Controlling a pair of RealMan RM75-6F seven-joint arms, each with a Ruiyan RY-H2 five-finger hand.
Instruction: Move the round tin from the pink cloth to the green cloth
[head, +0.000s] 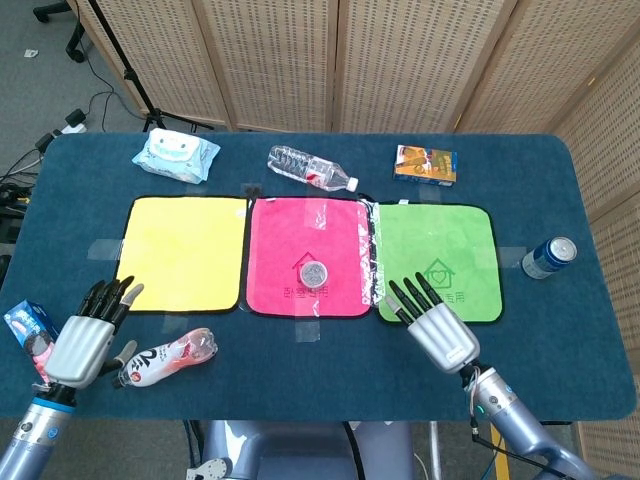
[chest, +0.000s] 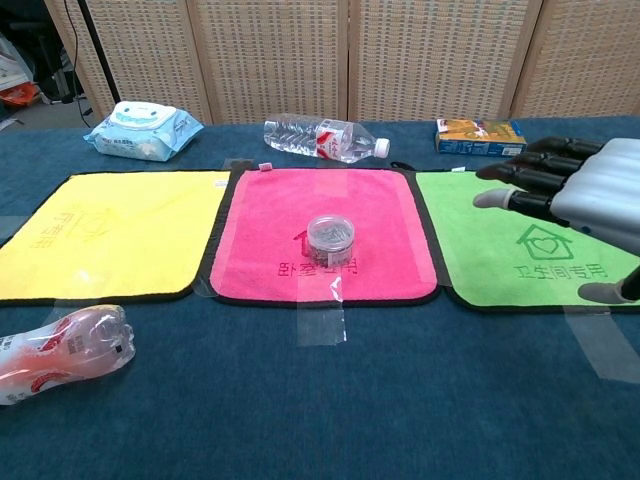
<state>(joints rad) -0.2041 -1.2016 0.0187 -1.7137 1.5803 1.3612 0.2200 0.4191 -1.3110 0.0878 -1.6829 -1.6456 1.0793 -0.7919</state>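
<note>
The round tin (head: 314, 271) (chest: 330, 234), clear-walled with a grey lid, stands near the front of the pink cloth (head: 306, 225) (chest: 320, 205). To its right lies the green cloth (head: 450, 240) (chest: 500, 250), printed with a house mark. My right hand (head: 435, 325) (chest: 585, 195) hovers open over the green cloth's front left part, fingers stretched toward the tin and a hand's width short of it. At the table's front left corner my left hand (head: 85, 335) is open with nothing in it; the chest view does not show it.
A yellow cloth (head: 185, 250) lies left of the pink one. A pink-labelled bottle (head: 165, 360) (chest: 60, 355) lies beside my left hand. Along the back sit a wipes pack (head: 176, 155), a clear bottle (head: 312, 168) and an orange box (head: 426, 164). A can (head: 549, 257) stands far right.
</note>
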